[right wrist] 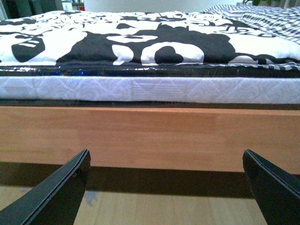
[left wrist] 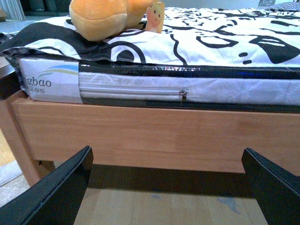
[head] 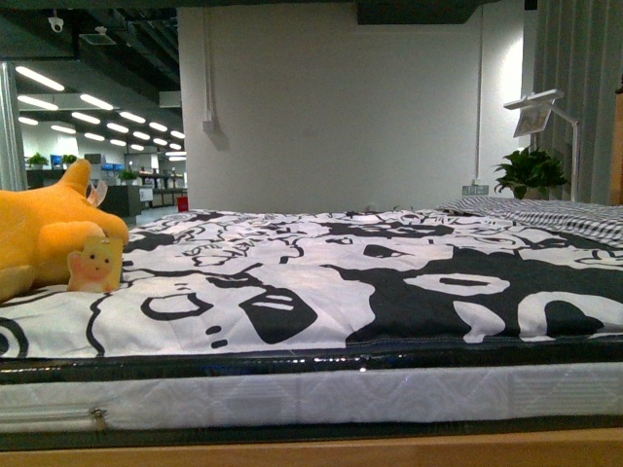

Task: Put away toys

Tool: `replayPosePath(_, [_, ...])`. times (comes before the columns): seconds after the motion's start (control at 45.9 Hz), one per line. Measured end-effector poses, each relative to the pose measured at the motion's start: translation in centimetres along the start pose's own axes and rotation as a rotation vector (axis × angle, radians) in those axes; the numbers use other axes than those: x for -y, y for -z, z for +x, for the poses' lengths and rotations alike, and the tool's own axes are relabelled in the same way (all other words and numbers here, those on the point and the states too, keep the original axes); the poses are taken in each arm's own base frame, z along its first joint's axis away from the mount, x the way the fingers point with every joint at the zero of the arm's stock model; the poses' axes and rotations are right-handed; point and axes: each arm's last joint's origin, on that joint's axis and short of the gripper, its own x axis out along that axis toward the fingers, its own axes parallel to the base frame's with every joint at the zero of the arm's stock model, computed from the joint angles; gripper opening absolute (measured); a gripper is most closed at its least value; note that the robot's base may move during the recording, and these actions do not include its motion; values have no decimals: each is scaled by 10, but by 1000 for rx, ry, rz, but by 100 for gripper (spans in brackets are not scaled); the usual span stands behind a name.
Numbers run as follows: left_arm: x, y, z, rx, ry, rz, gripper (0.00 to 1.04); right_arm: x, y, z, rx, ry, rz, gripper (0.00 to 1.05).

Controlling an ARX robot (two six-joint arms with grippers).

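Soft orange plush toy (head: 44, 233) — rounded, pointed-eared — on quilted bedspread (head: 389, 282)

A bed (head: 292, 449) is seen. It is made of a light wooden frame (left wrist: 154, 136), and a white mattress (head: 389, 394) is laid on it. A small zip (left wrist: 183, 95) is set in the mattress side. The top is covered by a black and white cover (head: 389, 282). An orange-yellow plush toy (head: 44, 233) is laid on the cover at the left end. A checked cloth (head: 574, 219) is spread at the far right.
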Motion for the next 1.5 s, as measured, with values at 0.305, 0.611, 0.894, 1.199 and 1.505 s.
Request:
replayPosePath(0.305, [0,0,0,0,4,1,99,0,0,0,0,5,0,98])
replayPosePath(0.611, [0,0,0,0,2,0,99,0,0,0,-2,4,0,98])
replayPosePath(0.894, [0,0,0,1,2,1,99,0,0,0,0,0,0,98])
replayPosePath(1.199, [0,0,0,1,-1,1,99,0,0,0,1,0,0,98])
replayPosePath(1.505, [0,0,0,0,0,1,99,0,0,0,0,2,0,98])
